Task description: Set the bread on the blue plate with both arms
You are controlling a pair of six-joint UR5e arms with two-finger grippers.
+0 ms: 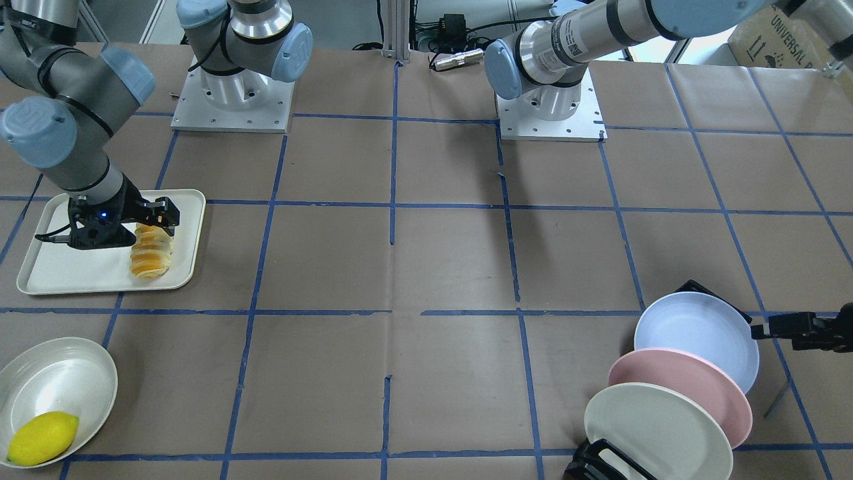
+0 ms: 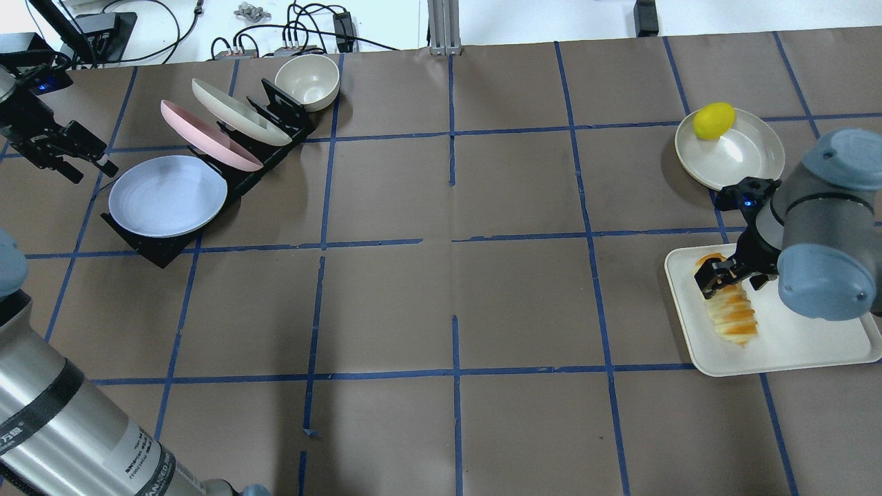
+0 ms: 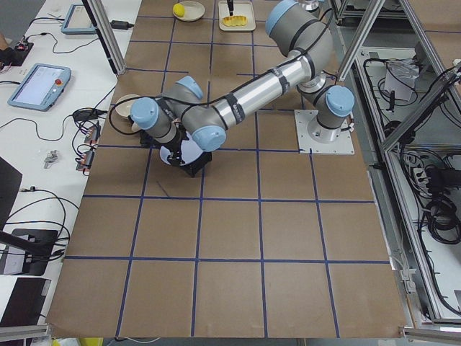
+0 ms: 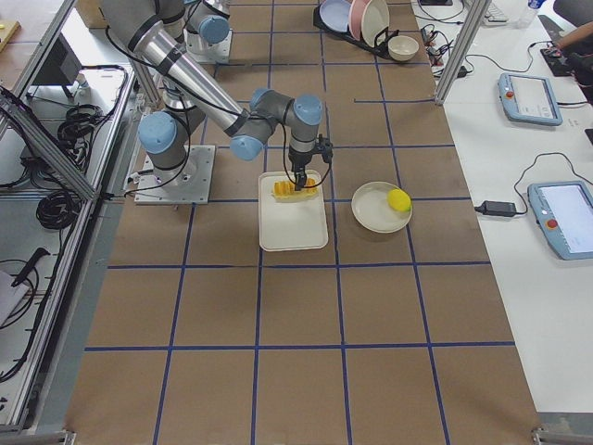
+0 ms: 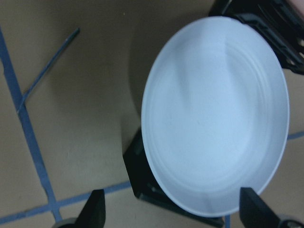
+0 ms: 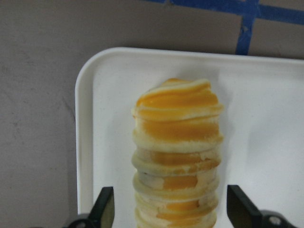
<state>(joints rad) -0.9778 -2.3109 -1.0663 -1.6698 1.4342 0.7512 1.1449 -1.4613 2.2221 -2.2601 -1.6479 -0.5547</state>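
The bread (image 1: 150, 257) lies crosswise on a white tray (image 1: 80, 267), striped orange and cream; it also shows in the overhead view (image 2: 734, 313). My right gripper (image 2: 720, 275) is open and low over the bread's end. In the right wrist view its fingers (image 6: 105, 209) stand on either side of the bread (image 6: 175, 152). The blue plate (image 2: 167, 195) leans in the front slot of a black rack. My left gripper (image 2: 89, 165) is open and empty beside the plate's rim, apart from it. The left wrist view shows the blue plate (image 5: 213, 118) just ahead of the gripper (image 5: 173, 213).
A pink plate (image 2: 207, 134) and a cream plate (image 2: 238, 110) stand in the same black rack (image 2: 158, 248) behind the blue one. A cream bowl (image 2: 307, 79) sits beyond the rack. A yellow lemon (image 2: 713, 120) lies in a white dish (image 2: 744, 158) near the tray.
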